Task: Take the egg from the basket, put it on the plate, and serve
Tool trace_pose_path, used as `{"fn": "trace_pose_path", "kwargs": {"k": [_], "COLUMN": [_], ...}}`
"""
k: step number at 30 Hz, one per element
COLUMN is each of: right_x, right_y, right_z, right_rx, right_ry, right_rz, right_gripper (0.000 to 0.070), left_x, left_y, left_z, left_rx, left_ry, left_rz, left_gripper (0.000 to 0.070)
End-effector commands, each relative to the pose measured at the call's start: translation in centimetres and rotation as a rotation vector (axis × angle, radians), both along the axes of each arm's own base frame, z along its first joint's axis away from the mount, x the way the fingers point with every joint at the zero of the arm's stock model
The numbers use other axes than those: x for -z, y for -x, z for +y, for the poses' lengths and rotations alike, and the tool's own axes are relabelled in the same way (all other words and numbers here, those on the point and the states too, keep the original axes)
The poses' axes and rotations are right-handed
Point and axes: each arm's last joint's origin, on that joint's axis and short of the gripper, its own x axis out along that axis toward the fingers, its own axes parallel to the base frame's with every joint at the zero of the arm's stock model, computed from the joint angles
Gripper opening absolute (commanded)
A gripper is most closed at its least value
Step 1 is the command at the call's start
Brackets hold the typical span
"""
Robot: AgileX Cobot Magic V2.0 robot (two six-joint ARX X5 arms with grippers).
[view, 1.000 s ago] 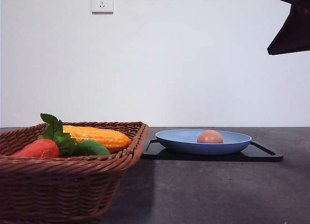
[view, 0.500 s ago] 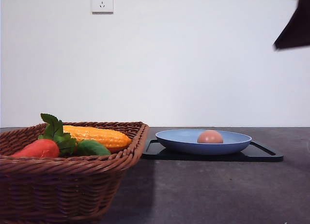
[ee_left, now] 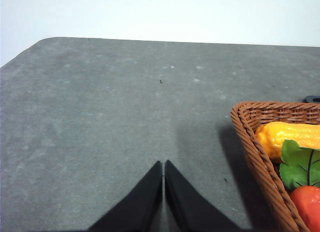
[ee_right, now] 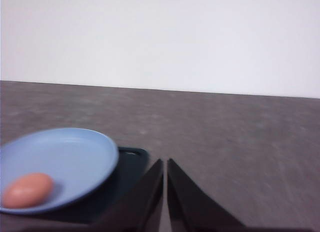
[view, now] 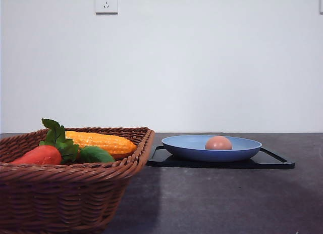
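egg lies in plate, beside basket | right pincer has moved away to the right of plate, tips together, empty | left pincer together | transfer looks done

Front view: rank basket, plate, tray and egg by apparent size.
1. basket, though it sits nearest the camera, which inflates it.
2. tray, slightly wider than the plate.
3. plate.
4. egg.

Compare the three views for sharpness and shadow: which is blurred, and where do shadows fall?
Front view: sharp, the basket casting a soft shadow on the table beside it. Left wrist view: crisp, with shadow along the basket's outer wall. Right wrist view: soft and smeared, the egg and plate fuzzy-edged.
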Motion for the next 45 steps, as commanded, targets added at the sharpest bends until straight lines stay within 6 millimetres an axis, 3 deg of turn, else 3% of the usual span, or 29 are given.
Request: {"fn": "trace_pose_path", "kwargs": {"k": [1,6,16,21,45], "right_x": [0.7,2.4,4.0,3.8,3.7], "right_y": [0.0,0.1,0.4,0.4,0.3], "right_z": [-0.2,-0.6,-0.5,-0.3,-0.4], "right_rx": [0.010,0.036,0.014,-0.034,-0.021], "right_ry": [0.004,0.001,-0.010,-0.091,-0.089], "right_rz": [-0.006,0.003,0.154,0.145,0.137], "right_gripper": [0.0000,0.0000,0.0000,0.0000,0.0000], "left_x": [1.0,1.0,1.0,1.0,1.0], "left_y": [-0.1,-0.1,-0.1,-0.1,-0.1], "left_z": [0.0,0.0,0.0,0.0,0.0], "left_rx": [-0.001,-0.001,-0.001,-0.001,-0.001], "left_ry": [0.001,0.001,0.001,0.001,0.001], "left_rz": [0.029,0.029,0.029,0.029,0.029], "left_gripper": [0.0000,0.0000,0.0000,0.0000,0.0000]}}
